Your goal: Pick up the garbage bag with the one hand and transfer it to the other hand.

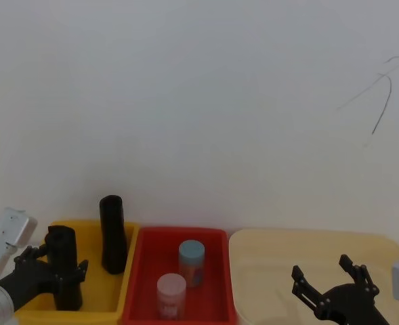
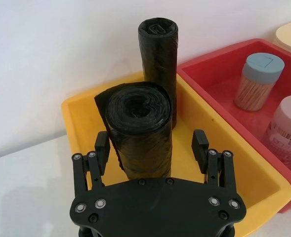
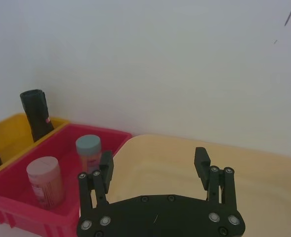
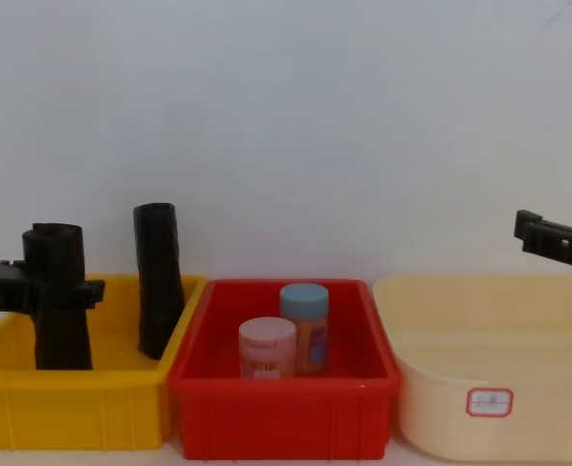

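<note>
head view: the garbage bag (image 1: 64, 264), a matte black, tightly wound roll of plastic, stands on end at the near left of a yellow bin (image 1: 91, 225). the left gripper (image 1: 58, 261) straddles it, one finger on each side. a second black roll (image 1: 112, 233) stands farther back in the same bin. two jars share the red bin (image 1: 179, 231) alongside, one blue-lidded jar (image 1: 192, 261) and one pink-lidded jar (image 1: 171, 294). the right gripper (image 1: 321, 265) hangs over the cream tub (image 1: 287, 250), its fingers spread wide with nothing between them.

left wrist view: the garbage bag (image 2: 140, 123) shows its spiral end and a loose flap of film along one side. the left gripper (image 2: 151, 145) has its fingers (image 2: 200, 143) parted around the roll, one of them visibly clear of it. behind stands the second black roll (image 2: 158, 59), slimmer-looking and just as dark.

right wrist view: the right gripper (image 3: 154, 162) is agape above the cream tub (image 3: 259, 187). both jars and the second black roll (image 3: 35, 113) are beyond it.

chest view: three bins stand side by side, yellow, red and cream. the garbage bag (image 4: 60, 301) rises well above the two jars, with the left gripper (image 4: 43, 282) level with its upper half. the right gripper (image 4: 548, 236) reaches in above the cream tub (image 4: 431, 388), which carries one white label (image 4: 489, 400).
</note>
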Robot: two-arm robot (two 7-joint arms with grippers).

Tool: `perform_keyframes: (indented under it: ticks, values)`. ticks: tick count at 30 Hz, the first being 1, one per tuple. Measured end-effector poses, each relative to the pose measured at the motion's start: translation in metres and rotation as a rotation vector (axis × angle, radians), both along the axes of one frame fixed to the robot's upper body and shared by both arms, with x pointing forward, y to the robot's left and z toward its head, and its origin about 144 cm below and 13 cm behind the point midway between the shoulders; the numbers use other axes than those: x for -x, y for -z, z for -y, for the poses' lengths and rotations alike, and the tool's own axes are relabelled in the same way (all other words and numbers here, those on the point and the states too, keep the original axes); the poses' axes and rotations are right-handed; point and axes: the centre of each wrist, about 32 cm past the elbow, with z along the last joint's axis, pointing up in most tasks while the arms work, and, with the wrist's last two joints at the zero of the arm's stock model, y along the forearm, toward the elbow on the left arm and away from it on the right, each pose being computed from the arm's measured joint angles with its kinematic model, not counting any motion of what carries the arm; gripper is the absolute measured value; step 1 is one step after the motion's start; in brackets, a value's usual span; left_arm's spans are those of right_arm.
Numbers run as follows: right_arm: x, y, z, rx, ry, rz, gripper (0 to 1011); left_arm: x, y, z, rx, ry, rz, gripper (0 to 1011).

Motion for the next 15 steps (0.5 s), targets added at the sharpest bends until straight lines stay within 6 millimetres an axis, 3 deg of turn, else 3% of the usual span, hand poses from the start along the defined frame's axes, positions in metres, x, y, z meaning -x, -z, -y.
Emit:
perform_keyframes:
  ticks: [15]
  values:
    - [0.0000,0.0000,0.0000,0.000,0.000,0.000,1001,-0.0060,0.0007,0.0069,-0.018,0.004,0.008,1001]
